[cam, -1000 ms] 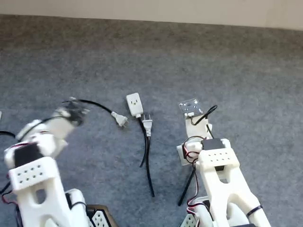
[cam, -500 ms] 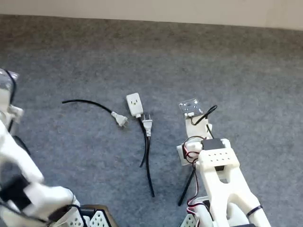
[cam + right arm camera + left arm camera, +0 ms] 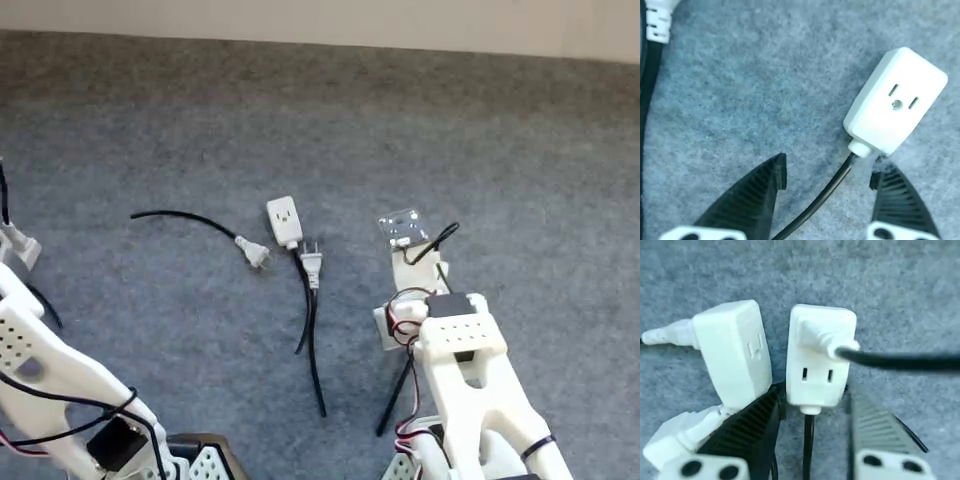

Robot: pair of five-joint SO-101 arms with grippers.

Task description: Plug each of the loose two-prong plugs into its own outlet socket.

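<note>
Left arm (image 3: 45, 375) off the black cord's (image 3: 185, 219) free end, now low at the high view's left edge.

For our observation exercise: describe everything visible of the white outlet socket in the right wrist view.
The outlet socket is a white, boxy, plastic-looking block lying face up on grey carpet. Its face has two slots and a round hole, empty. A black cord leaves a white collar at one end and passes between the right gripper's open fingers, which are not touching it.
</note>
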